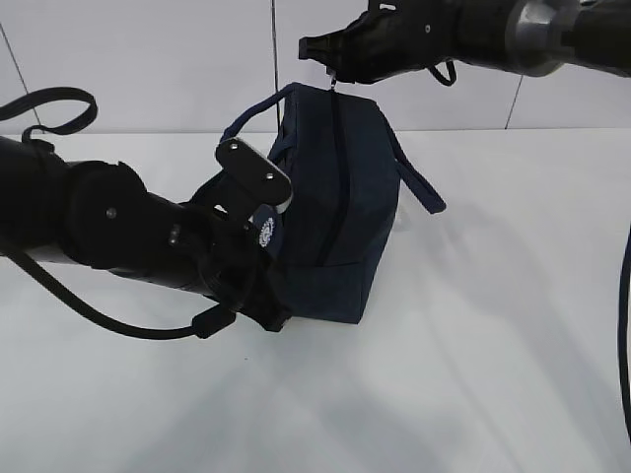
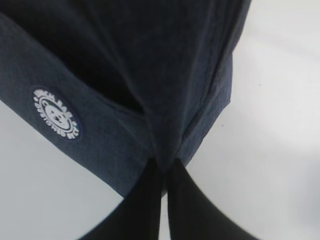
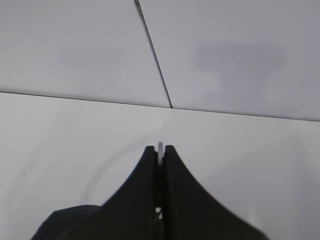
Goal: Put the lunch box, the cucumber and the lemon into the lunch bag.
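The left arm fills the lower left of the exterior frame, nearest the camera; its gripper is pressed against the near end of the bag at frame centre; the wrist view shows the left gripper with its fingers drawn together on a fold of the navy fabric at the bag's lower edge, so the jaws stand narrow and pinch cloth; a round white emblem sits on the fabric at the left of that frame.

The bag stands on the white table, its zipper line running from the top down the face; one handle hangs down the right side, another loop arches at the upper left of the bag.

The right gripper reaches in from the upper right of the exterior frame and hangs directly over the far end of the bag top; a small silver pull shows just under its tip; in its own wrist view the right gripper has its jaws closed to a slit with a thin pale sliver between the tips; what that sliver is cannot be told from that view.

The lunch box, cucumber and lemon show in no view.
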Available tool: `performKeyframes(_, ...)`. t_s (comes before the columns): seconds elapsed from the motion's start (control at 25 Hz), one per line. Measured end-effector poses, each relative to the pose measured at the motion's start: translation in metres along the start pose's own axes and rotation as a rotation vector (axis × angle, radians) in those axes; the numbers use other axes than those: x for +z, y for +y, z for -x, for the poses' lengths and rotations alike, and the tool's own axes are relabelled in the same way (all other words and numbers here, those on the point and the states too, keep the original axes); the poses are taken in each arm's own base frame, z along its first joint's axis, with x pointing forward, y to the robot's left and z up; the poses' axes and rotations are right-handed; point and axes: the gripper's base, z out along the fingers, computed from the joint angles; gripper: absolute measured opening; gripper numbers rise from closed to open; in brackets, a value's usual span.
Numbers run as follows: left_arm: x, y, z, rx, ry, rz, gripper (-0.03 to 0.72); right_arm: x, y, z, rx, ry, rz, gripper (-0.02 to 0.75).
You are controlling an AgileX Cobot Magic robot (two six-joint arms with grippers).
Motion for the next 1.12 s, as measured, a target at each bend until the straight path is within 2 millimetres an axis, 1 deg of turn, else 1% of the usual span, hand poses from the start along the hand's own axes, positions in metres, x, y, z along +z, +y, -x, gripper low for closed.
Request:
performKeyframes(0.2,-0.008,-0.001,0.004,-0.031,0.0,-0.018,-0.001,-0.002,0.001,0.004,0.004,0.019,-0.001,0.006)
performKeyframes(0.28,-0.013,-0.002,0.006,-0.069,-0.005,-0.027,0.023,-0.003,0.002,0.004,0.016,0.022,0.003,0.006)
performKeyframes(0.36,-0.02,-0.002,0.009,-0.113,-0.008,-0.042,0.071,-0.003,0.002,0.004,0.024,0.026,0.005,0.006)
performKeyframes(0.56,-0.041,0.003,0.015,-0.165,-0.017,-0.072,0.255,-0.003,0.002,0.005,0.028,0.026,0.007,0.007)
performKeyframes(0.6,-0.045,0.003,0.016,-0.171,-0.017,-0.078,0.282,-0.003,0.002,0.006,0.028,0.025,0.008,0.007)
performKeyframes(0.68,-0.053,0.008,0.017,-0.19,-0.02,-0.083,0.307,-0.004,0.003,0.007,0.028,0.022,0.008,0.007)
performKeyframes(0.76,-0.061,0.013,0.022,-0.222,-0.028,-0.087,0.316,-0.004,0.002,0.008,0.031,0.024,0.007,0.006)
performKeyframes(0.88,-0.074,0.027,0.04,-0.309,-0.067,-0.085,0.321,-0.004,0.002,0.008,0.031,0.03,0.006,0.006)
performKeyframes(1.0,-0.087,0.045,0.063,-0.385,-0.122,-0.08,0.321,-0.004,0.002,0.007,0.031,0.032,0.006,0.007)
performKeyframes(1.12,-0.093,0.06,0.086,-0.418,-0.161,-0.081,0.321,-0.005,0.002,0.008,0.039,0.035,0.009,0.006)
